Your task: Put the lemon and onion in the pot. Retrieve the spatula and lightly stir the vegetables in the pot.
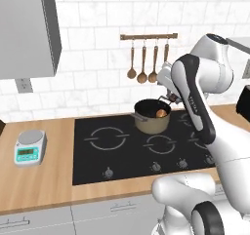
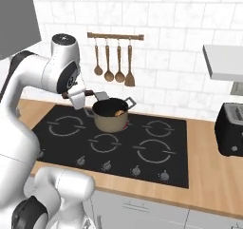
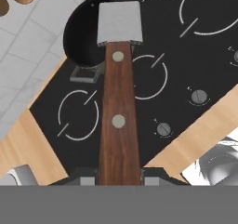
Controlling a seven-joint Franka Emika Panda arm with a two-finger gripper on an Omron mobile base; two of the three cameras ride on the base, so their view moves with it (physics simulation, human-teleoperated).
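You had the gripper [image 3: 119,177] clamped on the spatula [image 3: 119,102], both fingers pressed against the sides of its dark brown handle near the butt end. In the hand view the handle ran straight away from the fingers, two pale rivets on it, and the square grey blade sat over the dark inside of the pot [image 3: 81,37], at its near rim. Whether the blade was inside the pot or just above it I couldn't tell. From the right base view your gripper [image 2: 79,96] was just left of the pot [image 2: 110,115], with the grey blade tilted at the pot's rim. The pot stood on the back-centre burner of the black cooktop [image 1: 122,148]. The onion [image 1: 160,113] lay in the pot against its right side in the left base view. Copper-brown spoons [image 1: 142,63] hung on the wall rail behind. A kitchen scale [image 1: 30,147] sat on the wooden counter well left of the cooktop.
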